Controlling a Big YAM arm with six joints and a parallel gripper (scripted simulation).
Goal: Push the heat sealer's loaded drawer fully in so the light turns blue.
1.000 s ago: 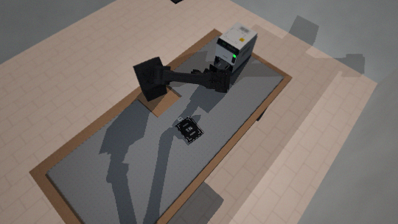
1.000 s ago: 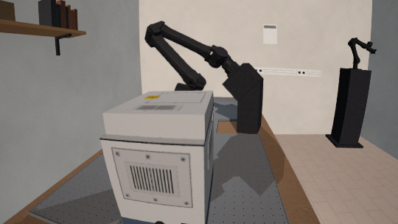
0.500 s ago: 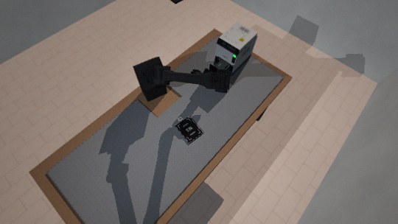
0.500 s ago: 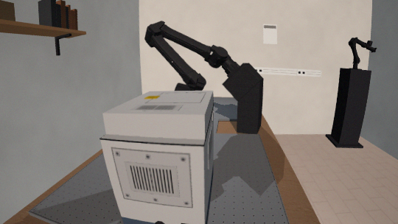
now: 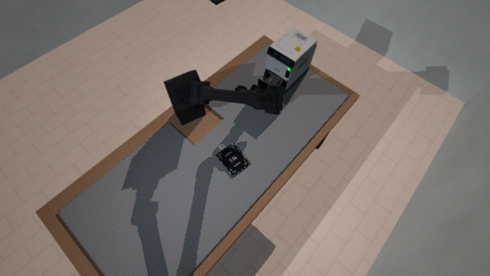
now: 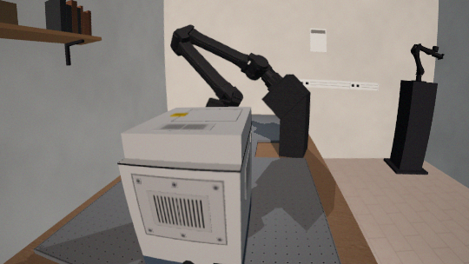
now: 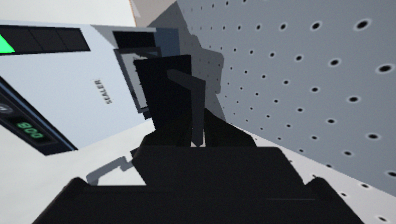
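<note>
1. Gripper (image 5: 273,87) (image 7: 198,112): fingers standing narrowly apart, straddling the dark handle (image 7: 198,100), presumably for steering a straight push; whether they are gripping it, I cannot tell.
2. Drawer (image 5: 274,79) (image 7: 167,97): projecting from the sealer's front, evidently awaiting closure; sheet centring is not showing clearly.
3. Sealer (image 5: 290,50) (image 6: 187,148) (image 7: 55,85): standing upright on the surface (image 5: 259,168) (image 6: 282,234) (image 7: 300,50), its light (image 5: 289,69) (image 7: 6,45) glowing green, so probably needing a gentle push, being unfixed.
4. Count: one gripper, one handle, one drawer, one sealer, one black patterned panel (image 5: 233,160) lying apart.

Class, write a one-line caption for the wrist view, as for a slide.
Green light showing, the heat sealer stands with its drawer out before the gripper.
</note>
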